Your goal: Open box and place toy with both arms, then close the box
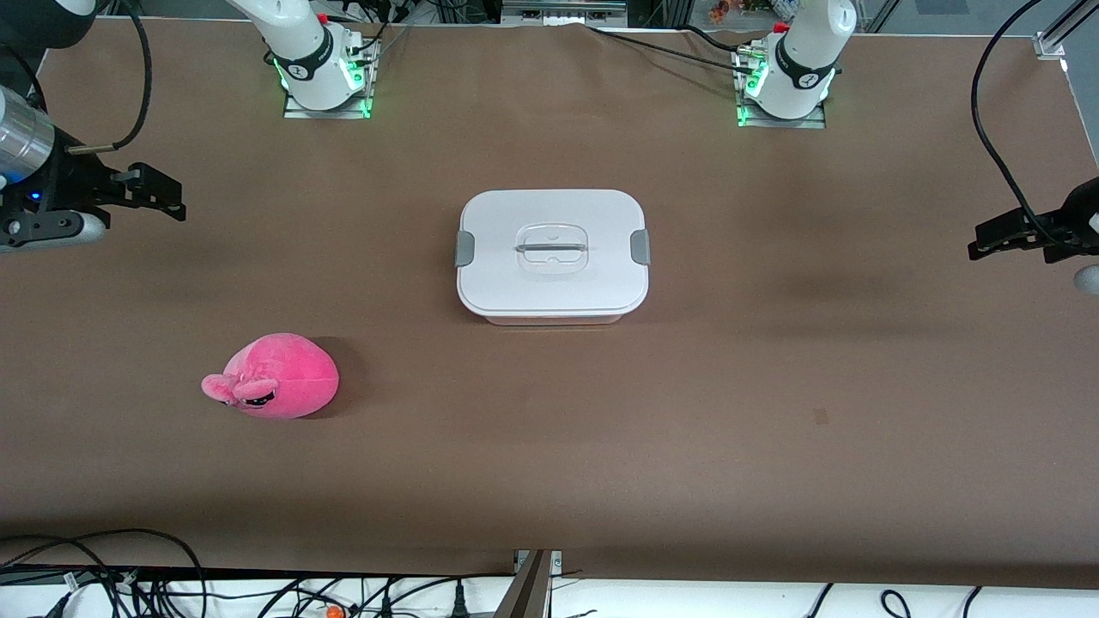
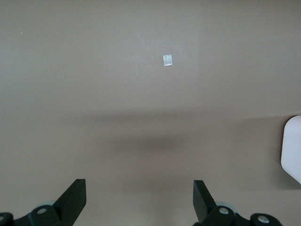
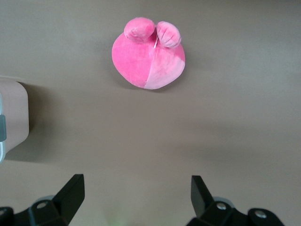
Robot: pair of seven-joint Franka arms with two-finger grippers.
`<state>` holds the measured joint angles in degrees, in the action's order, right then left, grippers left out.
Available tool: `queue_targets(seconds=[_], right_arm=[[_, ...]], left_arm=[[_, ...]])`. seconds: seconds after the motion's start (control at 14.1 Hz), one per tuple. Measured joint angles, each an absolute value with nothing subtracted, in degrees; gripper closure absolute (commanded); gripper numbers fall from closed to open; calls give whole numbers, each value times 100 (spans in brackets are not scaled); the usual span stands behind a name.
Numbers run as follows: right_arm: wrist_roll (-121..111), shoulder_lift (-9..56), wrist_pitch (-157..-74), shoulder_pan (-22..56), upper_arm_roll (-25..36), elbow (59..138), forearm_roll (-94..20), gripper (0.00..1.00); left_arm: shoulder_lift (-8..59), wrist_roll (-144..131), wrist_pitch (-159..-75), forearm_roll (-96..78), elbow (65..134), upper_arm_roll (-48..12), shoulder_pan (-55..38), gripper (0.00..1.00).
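The box (image 1: 553,254) stands shut in the middle of the table, with its white lid, grey side clips and clear handle. Its edge shows in the left wrist view (image 2: 292,148) and the right wrist view (image 3: 11,117). The pink plush toy (image 1: 276,378) lies nearer to the front camera, toward the right arm's end; it also shows in the right wrist view (image 3: 149,52). My right gripper (image 1: 159,196) is open and empty, up over bare table at the right arm's end. My left gripper (image 1: 996,236) is open and empty over bare table at the left arm's end.
The brown table (image 1: 773,386) carries a small pale tape mark (image 2: 167,60) toward the left arm's end. Cables (image 1: 172,584) lie along the edge nearest the front camera. The arm bases (image 1: 322,77) stand along the table edge farthest from that camera.
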<state>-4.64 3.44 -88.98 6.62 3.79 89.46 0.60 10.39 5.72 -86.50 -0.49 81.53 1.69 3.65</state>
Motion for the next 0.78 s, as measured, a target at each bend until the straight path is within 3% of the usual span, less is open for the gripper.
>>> queue_targets(seconds=[0.78], right_arm=[[-464,349,-8735,676,301,8951,65,0]], left_arm=[[1045,577,-8649,-61,8153,95,280,0]])
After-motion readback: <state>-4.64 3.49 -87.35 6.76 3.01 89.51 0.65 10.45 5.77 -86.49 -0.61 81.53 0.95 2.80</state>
